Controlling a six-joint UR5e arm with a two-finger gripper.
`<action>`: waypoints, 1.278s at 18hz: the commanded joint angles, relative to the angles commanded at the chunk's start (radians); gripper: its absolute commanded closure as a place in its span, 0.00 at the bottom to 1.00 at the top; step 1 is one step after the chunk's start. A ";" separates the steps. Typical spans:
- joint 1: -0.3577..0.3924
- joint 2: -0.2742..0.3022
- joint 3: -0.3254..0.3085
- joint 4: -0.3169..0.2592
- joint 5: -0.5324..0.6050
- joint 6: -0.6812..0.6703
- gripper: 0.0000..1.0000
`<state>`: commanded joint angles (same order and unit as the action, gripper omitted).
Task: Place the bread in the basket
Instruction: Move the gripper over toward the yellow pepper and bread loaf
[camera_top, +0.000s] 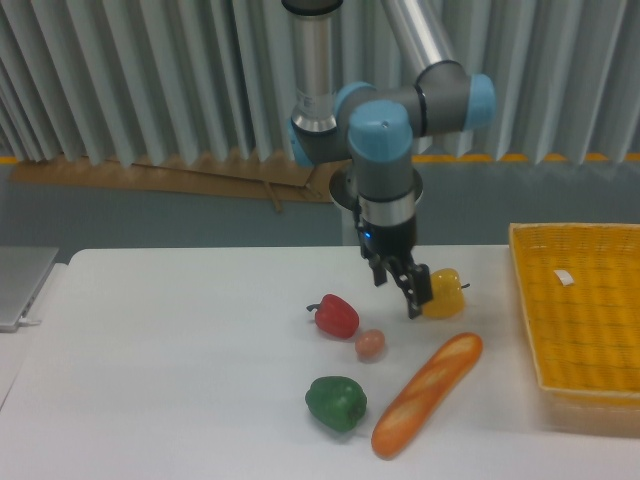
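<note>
Gripper (414, 300) hangs at 12 o'clock from the bread (427, 394), empty; its jaws are wide open. Basket (580, 318) sits at 3 o'clock.

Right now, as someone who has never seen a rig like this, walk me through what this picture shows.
This is one fixed camera looking across a white table at a grey-and-blue robot arm. At its tip is the tool, two thin fingers for grasping; it holds nothing and hangs above the table, in front of a yellow toy pepper. Also on the table lie a red pepper, a small egg-like ball, a green pepper and the long toy baguette. A yellow woven basket sits at the right, holding only a small white tag.
</note>
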<state>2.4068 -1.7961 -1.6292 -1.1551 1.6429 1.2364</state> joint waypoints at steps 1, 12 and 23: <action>0.000 -0.002 0.005 -0.003 0.002 0.000 0.00; -0.008 -0.003 -0.005 -0.089 0.006 0.003 0.00; -0.006 -0.008 -0.003 -0.081 0.003 0.003 0.00</action>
<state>2.4007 -1.8040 -1.6322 -1.2364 1.6460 1.2395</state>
